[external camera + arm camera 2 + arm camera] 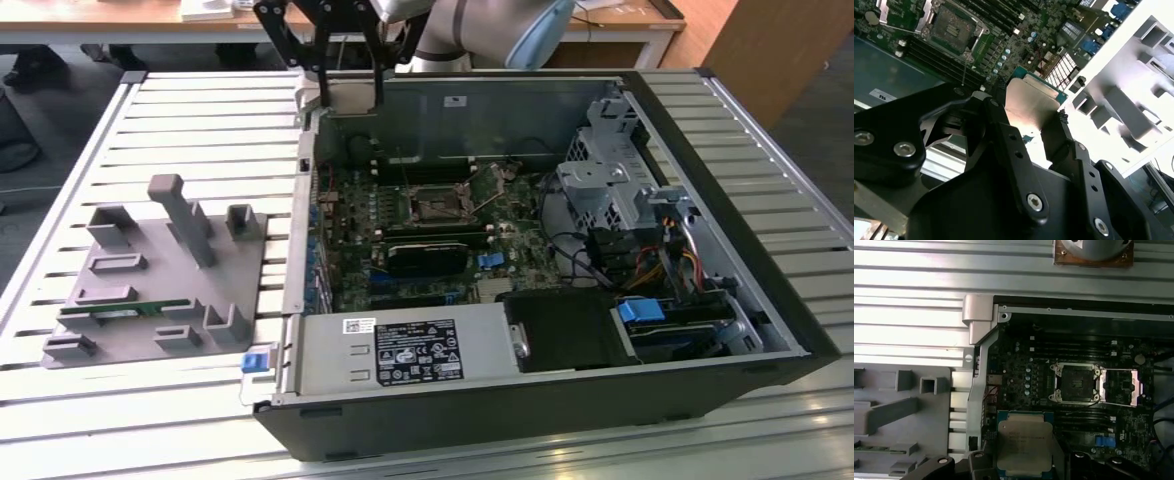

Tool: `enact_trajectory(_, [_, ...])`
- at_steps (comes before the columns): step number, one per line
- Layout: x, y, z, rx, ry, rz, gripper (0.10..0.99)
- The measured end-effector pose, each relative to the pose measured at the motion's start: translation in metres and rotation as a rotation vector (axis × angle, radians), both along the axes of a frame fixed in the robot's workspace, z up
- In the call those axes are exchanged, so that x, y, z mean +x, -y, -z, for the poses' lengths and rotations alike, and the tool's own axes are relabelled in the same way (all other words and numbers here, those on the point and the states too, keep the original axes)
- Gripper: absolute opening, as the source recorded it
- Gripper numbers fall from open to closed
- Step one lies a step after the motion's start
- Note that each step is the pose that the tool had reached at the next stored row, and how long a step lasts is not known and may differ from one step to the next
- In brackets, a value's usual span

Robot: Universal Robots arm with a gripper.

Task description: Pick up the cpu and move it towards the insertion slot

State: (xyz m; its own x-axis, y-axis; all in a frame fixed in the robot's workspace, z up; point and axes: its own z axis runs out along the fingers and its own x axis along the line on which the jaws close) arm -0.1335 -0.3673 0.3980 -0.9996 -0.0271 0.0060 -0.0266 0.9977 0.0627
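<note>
Black gripper (1036,125) links sit closest to the lens in the second wrist view; the fingers (1004,135) are spread wide on the cpu (1031,100), one on each opposite edge. Its shiny silver top faces the camera, green rim visible along the far edge. It hangs above the motherboard (1009,45), clear of it. Beyond the cpu lies the slot (951,27), dark square in a silvery frame (thin lever wire beside it). Well apart from the slot, past the case wall, sits a pale grey fixture (1134,95).

First wrist view: cpu (1025,440) held between the black fingers (979,460), silver lid with print facing up, green border around it. Slot (1077,384) lies further into the case (984,330) than the cpu, its hinged silvery cover (1121,387) flipped open just beside it. Grey fixture (904,410) sits outside the case wall, on the ribbed table (929,275).

Exterior view: gripper (344,95) hangs over the case's (721,200) far corner, a pale flat piece between its tips (the cpu (344,92), small here). Slot (437,207) lies inside the case on the board (400,230), well apart from the gripper. Fixture (160,280) rests on the table (200,120) beside the case, at the exterior view's left.
</note>
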Motion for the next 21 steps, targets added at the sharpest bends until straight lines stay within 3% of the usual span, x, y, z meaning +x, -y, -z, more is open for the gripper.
enact_trajectory(15, [0.0287, -0.0192, 0.0005, 0.0, -0.0001, 0.0, 0.529])
enact_trajectory(21, [0.0355, -0.0283, 0.0007, 0.0, -0.0001, 0.0, 0.529])
